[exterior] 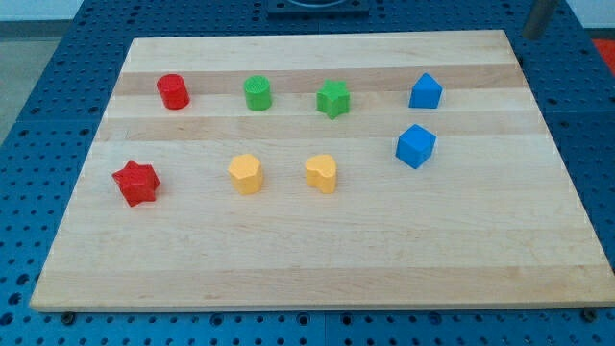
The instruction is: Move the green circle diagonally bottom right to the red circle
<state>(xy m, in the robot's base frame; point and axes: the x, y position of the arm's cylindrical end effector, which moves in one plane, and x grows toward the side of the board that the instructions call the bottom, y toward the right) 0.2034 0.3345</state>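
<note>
You're looking at a pale wooden bench (pixel 317 259) carrying eight small blocks. The green circle block (pixel 258 93) stands in the far row, just right of the red circle block (pixel 173 91) at far left, clearly apart from it. Further right in that row sit a green star block (pixel 333 98) and a blue pentagon-like block (pixel 425 91). Nearer you, from left: a red star block (pixel 135 183), a yellow block (pixel 246 174), a yellow heart-like block (pixel 322 173) and a blue cube block (pixel 415 145). My tip is in view at the top right, so you can tell the green circle lies well to the left of it; this rod has no jaws to judge.
</note>
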